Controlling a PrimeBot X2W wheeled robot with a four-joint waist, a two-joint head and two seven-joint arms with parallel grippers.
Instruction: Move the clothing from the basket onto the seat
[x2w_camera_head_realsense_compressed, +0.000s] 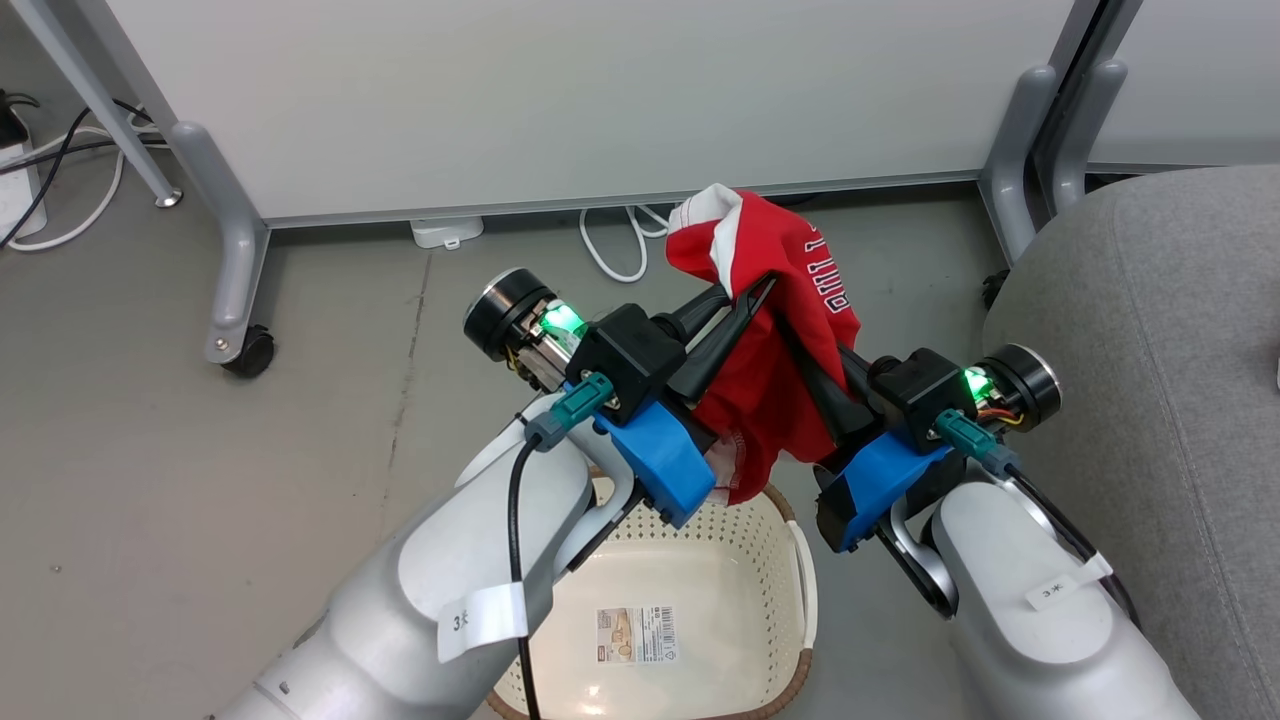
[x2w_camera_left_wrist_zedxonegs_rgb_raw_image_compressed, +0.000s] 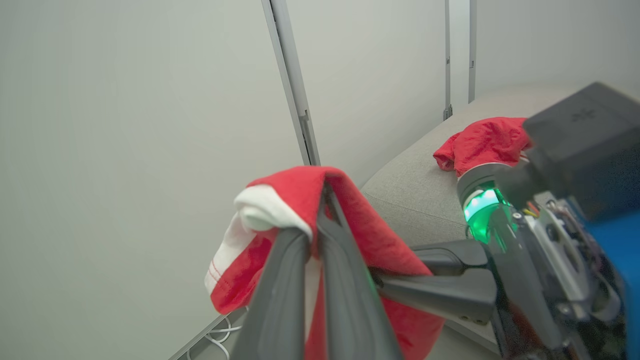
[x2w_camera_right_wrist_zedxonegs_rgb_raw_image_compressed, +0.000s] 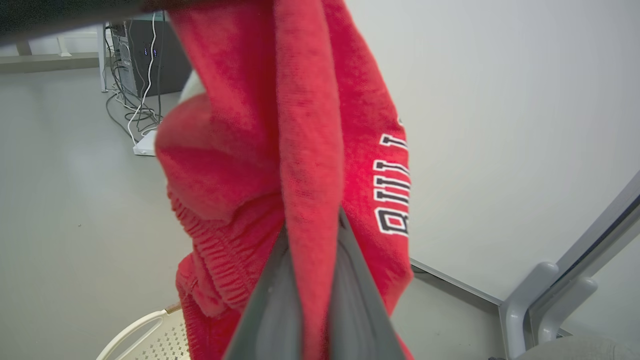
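**Head view: red garment pinched by both claws above the basket, seat off to the right**

The left claw (x2w_camera_head_realsense_compressed: 748, 292) is closed on a fold of the red garment (x2w_camera_head_realsense_compressed: 760, 410). In the left wrist view a white-trimmed edge is seen draped over its fingertips. The right claw (x2w_camera_head_realsense_compressed: 815, 370) is likewise clamped on the cloth. In the right wrist view a ridge of fabric is squeezed between its two fingers, with white lettering just beside them. The two claws are angled toward each other, close together, and the garment is bunched over both.

From the grip the garment hangs lengthwise downward. Its lower hem is held above the far rim of the basket (x2w_camera_head_realsense_compressed: 740, 520) and is clear of it as far as can be told. A paper label (x2w_camera_head_realsense_compressed: 637, 635) is seen on the basket floor.

The seat (x2w_camera_head_realsense_compressed: 1150, 350) lies to the robot's right of both claws, so the right arm is judged the nearer one. The coming carry is expected to be a sideways swing to the right. A second garment (x2w_camera_left_wrist_zedxonegs_rgb_raw_image_compressed: 482, 140) is already laid on the seat, as seen in the left wrist view.
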